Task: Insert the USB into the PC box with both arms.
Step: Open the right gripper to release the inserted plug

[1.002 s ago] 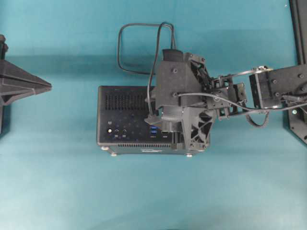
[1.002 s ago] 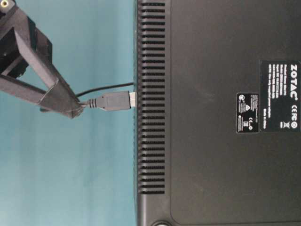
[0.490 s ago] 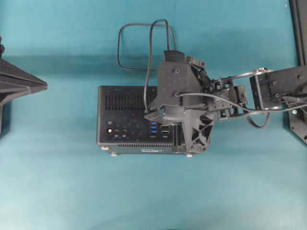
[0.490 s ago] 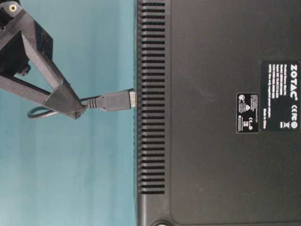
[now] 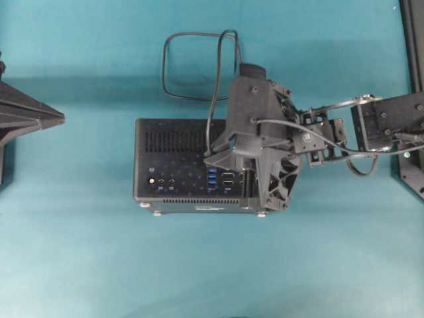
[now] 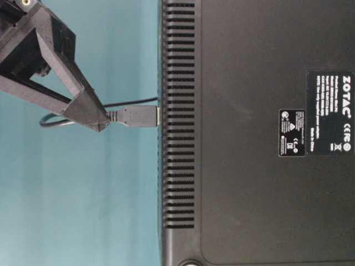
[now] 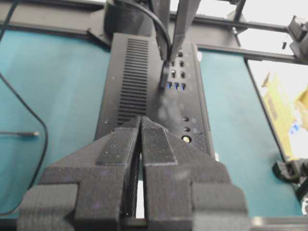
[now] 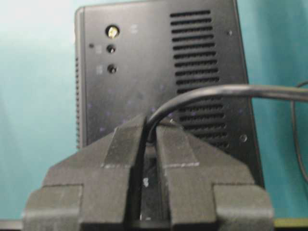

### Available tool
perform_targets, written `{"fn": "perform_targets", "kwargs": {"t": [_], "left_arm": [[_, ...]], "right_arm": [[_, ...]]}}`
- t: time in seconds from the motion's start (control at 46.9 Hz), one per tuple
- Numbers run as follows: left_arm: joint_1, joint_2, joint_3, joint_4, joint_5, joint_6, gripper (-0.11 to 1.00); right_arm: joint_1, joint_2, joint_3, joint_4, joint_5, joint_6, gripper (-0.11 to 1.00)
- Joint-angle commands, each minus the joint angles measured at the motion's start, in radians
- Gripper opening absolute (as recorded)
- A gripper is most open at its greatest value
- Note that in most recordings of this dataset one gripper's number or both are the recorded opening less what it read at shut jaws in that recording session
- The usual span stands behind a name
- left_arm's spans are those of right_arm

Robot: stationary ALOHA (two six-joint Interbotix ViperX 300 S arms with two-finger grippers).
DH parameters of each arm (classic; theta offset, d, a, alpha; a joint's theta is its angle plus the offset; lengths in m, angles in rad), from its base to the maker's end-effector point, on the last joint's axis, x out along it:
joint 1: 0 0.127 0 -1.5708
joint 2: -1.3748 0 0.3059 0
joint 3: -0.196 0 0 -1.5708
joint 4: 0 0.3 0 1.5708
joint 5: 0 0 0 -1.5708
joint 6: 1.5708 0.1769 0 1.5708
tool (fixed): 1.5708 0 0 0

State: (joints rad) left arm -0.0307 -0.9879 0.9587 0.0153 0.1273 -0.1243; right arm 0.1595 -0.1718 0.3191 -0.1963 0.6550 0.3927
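The black PC box lies on the teal table with its port face up. The USB plug stands against that face at the blue ports, a sliver of its metal tip showing. My right gripper is shut on the cable just behind the plug, over the box; the cable curves out from between its tips. The cable's loop lies behind the box. My left gripper is shut and empty, left of the box and apart from it, also at the overhead view's left edge.
The right arm's wrist covers the box's right end. The cable's small far connector lies on the table behind the box. A black frame runs along the table's right edge, and there is yellow clutter beyond the front edge.
The right gripper has shut on the cable and slid down it to just behind the plug. The plug shifted slightly against the box and the cable loop swung. The left gripper barely moved.
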Motion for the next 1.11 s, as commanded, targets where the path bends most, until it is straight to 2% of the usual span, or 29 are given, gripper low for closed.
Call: {"fn": "perform_targets", "kwargs": {"t": [0.0, 0.299, 0.49, 0.704, 1.087], "left_arm": [[0.002, 0.003, -0.018, 0.003, -0.008, -0.002, 0.00], [0.002, 0.005, -0.018, 0.002, -0.009, -0.002, 0.00], [0.002, 0.006, -0.014, 0.002, -0.008, -0.002, 0.00], [0.002, 0.009, -0.012, 0.002, -0.009, -0.002, 0.00], [0.002, 0.008, -0.014, 0.002, -0.009, -0.002, 0.00]], "right_arm": [[-0.006, 0.003, 0.012, -0.002, 0.003, 0.011, 0.07], [-0.034, 0.008, 0.012, -0.021, 0.003, 0.005, 0.07], [0.014, 0.009, 0.011, 0.006, 0.003, 0.014, 0.07], [0.034, 0.015, 0.009, 0.044, -0.008, 0.015, 0.07], [0.003, 0.032, 0.015, 0.038, -0.012, 0.014, 0.07]]}}
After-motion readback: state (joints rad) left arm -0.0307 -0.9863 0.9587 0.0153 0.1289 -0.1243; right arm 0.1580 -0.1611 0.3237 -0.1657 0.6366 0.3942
